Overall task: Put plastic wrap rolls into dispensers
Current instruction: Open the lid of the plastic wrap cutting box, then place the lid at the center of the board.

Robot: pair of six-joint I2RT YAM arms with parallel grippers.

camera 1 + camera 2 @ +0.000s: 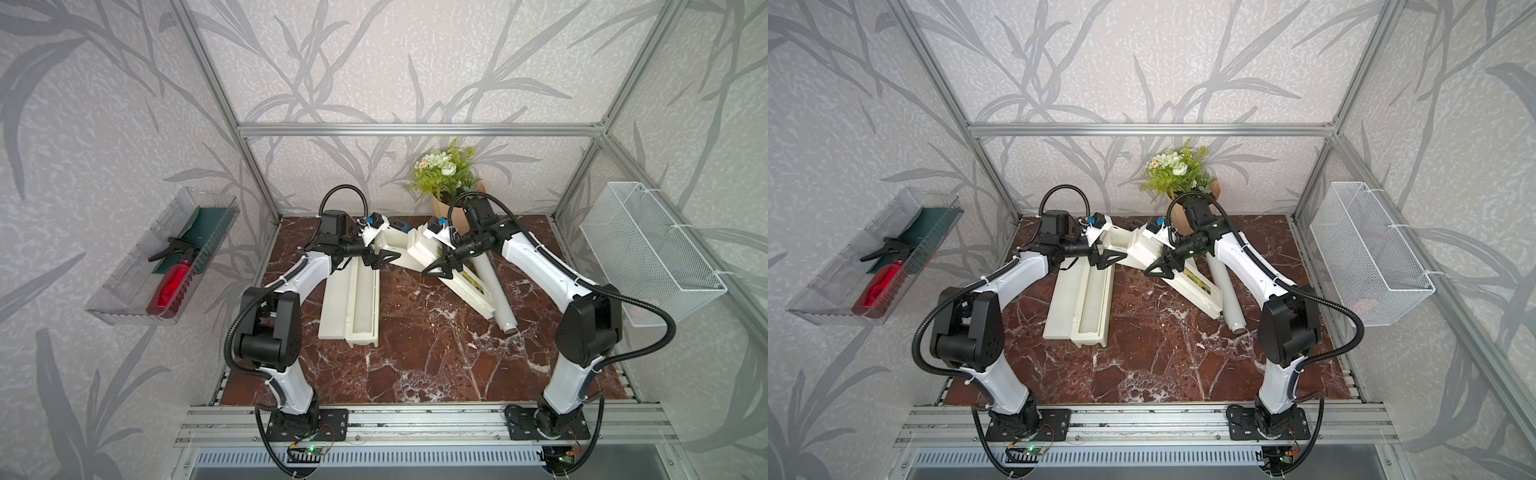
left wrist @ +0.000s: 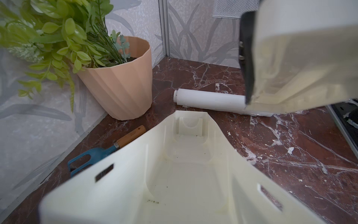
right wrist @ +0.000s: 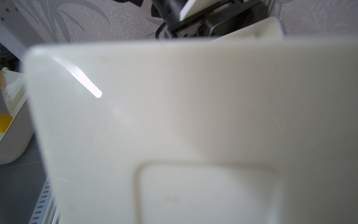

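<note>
We see a red marble worktop (image 1: pixel 415 353), leaf-pattern walls (image 1: pixel 415 62), aluminium frame (image 1: pixel 415 129). Left gripper (image 1: pixel 380 259) and right gripper (image 1: pixel 438 270) at the open dispenser (image 1: pixel 482 299), spread wide; grip we can't tell.

Overhead stereo pair; close wrist views

On the red-brown marble table (image 1: pixel 415 365), an open cream-white plastic dispenser box (image 1: pixel 365 337) lies left of the middle, running front to back, with its lid flat on its left. A slim white plastic wrap roll (image 1: pixel 365 299) lies in it. A second cream-white plastic dispenser box (image 1: pixel 469 286) slants from the back middle toward the right edge. A second slim white plastic wrap roll (image 1: pixel 495 291) lies on the table just right of it. At the back edge stands a peach ribbed plastic plant pot (image 1: pixel 438 208), and left of it lies a blue metal trowel with wooden handle (image 2: pixel 108 153).
</note>
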